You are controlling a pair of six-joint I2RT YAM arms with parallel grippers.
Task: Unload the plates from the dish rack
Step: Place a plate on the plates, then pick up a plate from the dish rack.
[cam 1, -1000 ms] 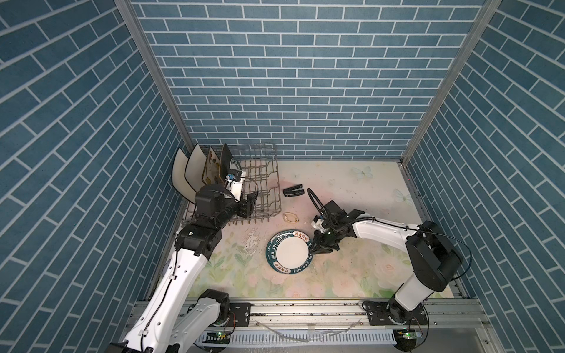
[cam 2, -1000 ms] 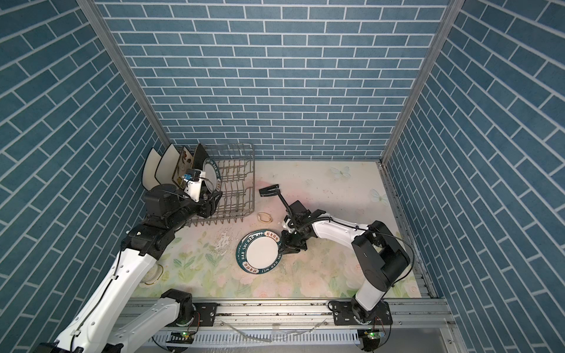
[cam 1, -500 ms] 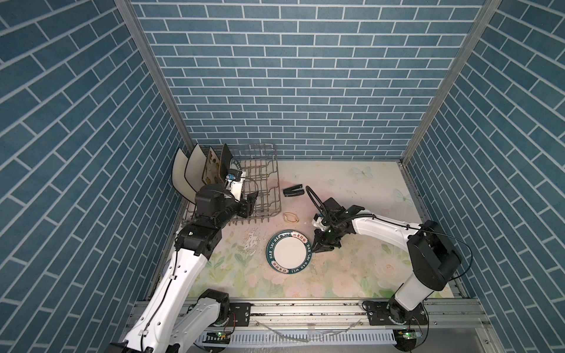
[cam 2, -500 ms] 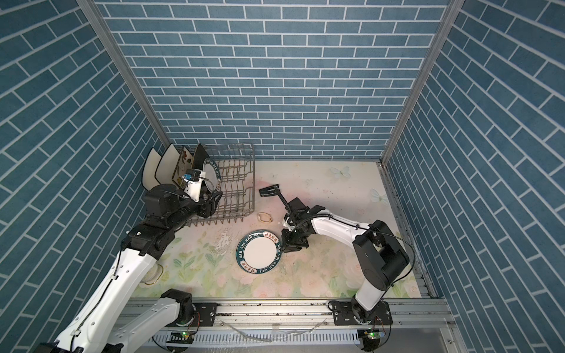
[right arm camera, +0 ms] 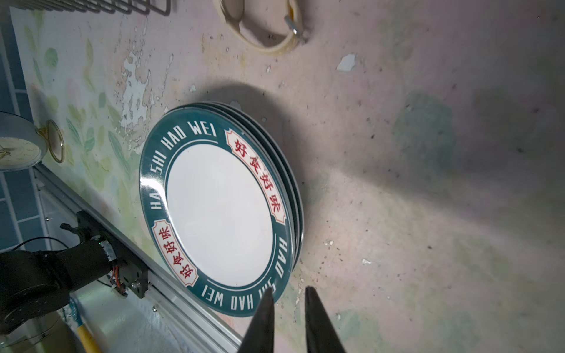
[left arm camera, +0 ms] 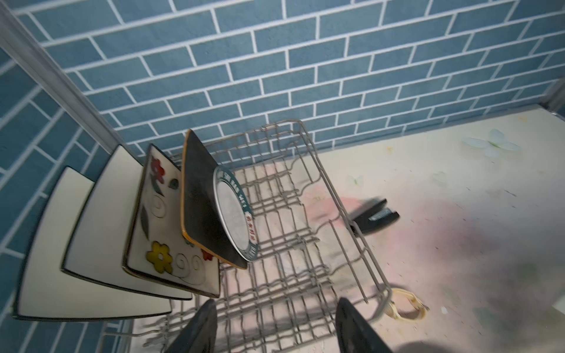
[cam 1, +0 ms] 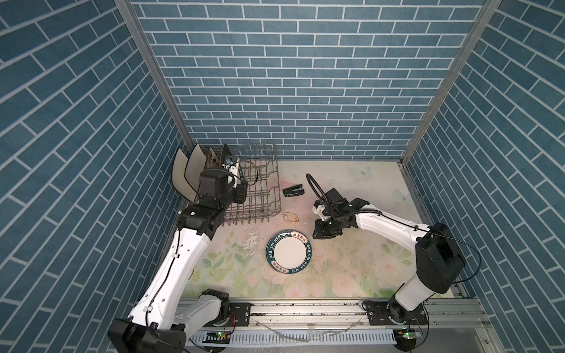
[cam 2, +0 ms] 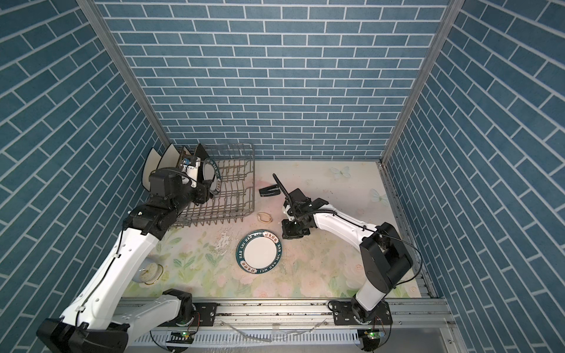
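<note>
Taking the back wall as 12 o'clock, I have the dish rack (cam 1: 260,195) in the 10 o'clock corner of the worktop (cam 1: 351,269). Five plates stand on edge at its 9 o'clock end. They are two cream square plates (left arm camera: 104,229), the flowered plate (left arm camera: 159,220), the black plate (left arm camera: 198,207) and, just beside that one, a round teal-rimmed plate (left arm camera: 234,217). My left tool (left arm camera: 275,301) hovers over the rack's bare tines, fingers spread wide and gripping nothing. A stack of round plates (cam 1: 289,252) lies flat near the worktop's middle. My right tool (right arm camera: 289,288) sits low at 2 o'clock from that stack, just beside its rim. Its fingers are a narrow gap apart with nothing between them. A small black object (cam 1: 293,192) and a beige ring (cam 1: 291,217) lie between the rack and the right tool.
</note>
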